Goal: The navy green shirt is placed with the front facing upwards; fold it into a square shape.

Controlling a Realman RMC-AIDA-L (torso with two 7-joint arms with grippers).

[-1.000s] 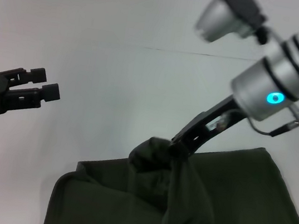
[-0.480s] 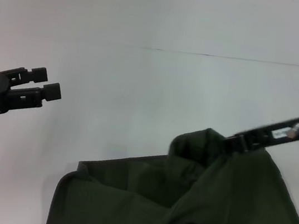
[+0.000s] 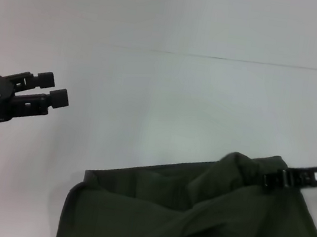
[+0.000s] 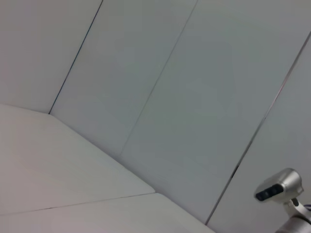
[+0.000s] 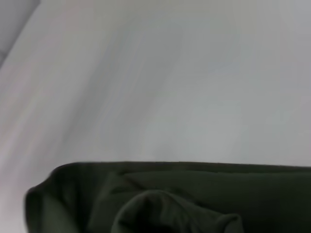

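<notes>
Shirt (image 3: pixel 191 219), dark green, lies partly folded on the white counter (image 3: pixel 168 96), near side, toward the right. Right gripper (image 3: pixel 272 178) reaches in from the right edge, fingers clenched on a bunched fold of the shirt at its far right edge, lifting it into a hump. Left gripper (image 3: pixel 55 91) hangs above the counter on the left, well apart from the shirt, fingers released with a wide gap, grasping nothing.

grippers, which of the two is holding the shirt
The right gripper, low at the right, is pinched on a raised bunch of the green shirt. The left gripper hangs apart over bare table, holding nothing.
</notes>
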